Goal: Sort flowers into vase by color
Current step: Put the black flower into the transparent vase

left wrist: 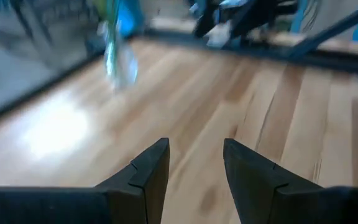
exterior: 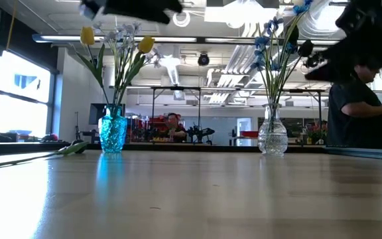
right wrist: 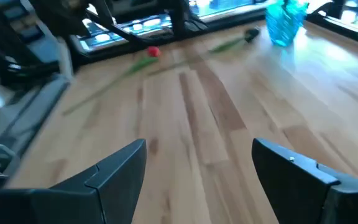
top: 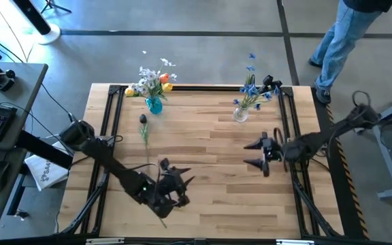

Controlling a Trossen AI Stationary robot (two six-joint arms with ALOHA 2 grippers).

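Observation:
A blue vase (top: 154, 104) (exterior: 113, 133) (right wrist: 284, 23) at the far edge holds yellow, orange and white flowers (top: 152, 80). A clear vase (top: 241, 113) (exterior: 272, 136) holds blue flowers (top: 252, 85). One dark-headed flower (top: 144, 129) (exterior: 38, 157) (right wrist: 232, 42) lies flat on the table near the blue vase. A red flower (right wrist: 153, 52) lies on the table by the left arm. My left gripper (top: 184, 185) (left wrist: 196, 152) hovers open over the near-left table. My right gripper (top: 249, 154) (right wrist: 197, 149) hovers open at the right. Both are empty.
A black frame (top: 114, 122) runs along the table's left, far and right sides. A person (top: 346, 34) stands beyond the far right corner, and others (exterior: 172, 126) show in the room behind. Bare wood (top: 209, 136) lies between the two grippers.

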